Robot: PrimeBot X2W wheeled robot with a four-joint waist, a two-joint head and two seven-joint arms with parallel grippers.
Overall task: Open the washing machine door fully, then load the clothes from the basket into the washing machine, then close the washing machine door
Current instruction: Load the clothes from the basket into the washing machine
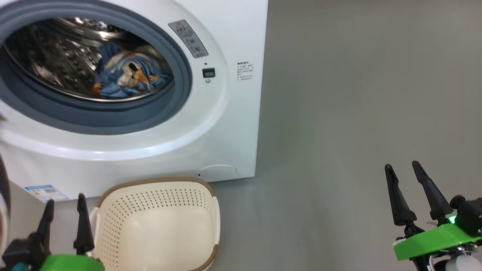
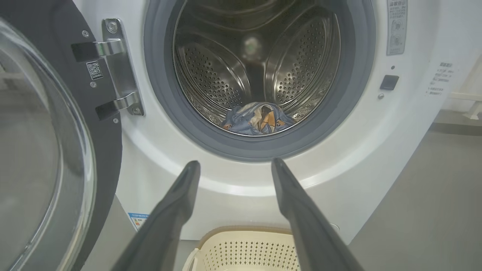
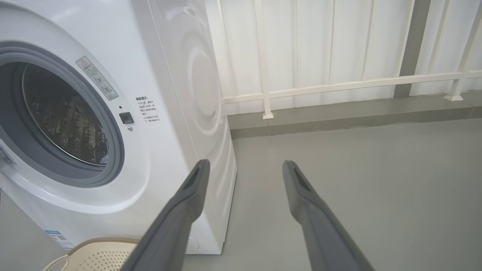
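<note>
With the left claw (image 1: 65,200) and right claw (image 1: 401,164) both spread empty, the light blue patched clothes (image 2: 256,119) lie near the front lip of the steel perforated drum (image 2: 211,75), where the open black-rimmed glass door (image 2: 35,146) could pinch them on closing.

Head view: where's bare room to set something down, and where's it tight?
Free: grey floor between the washing machine and the right gripper, wide and bare; also the basket bottom. Tight: the strip between basket and machine front, hemmed by the left gripper and the open door.
</note>
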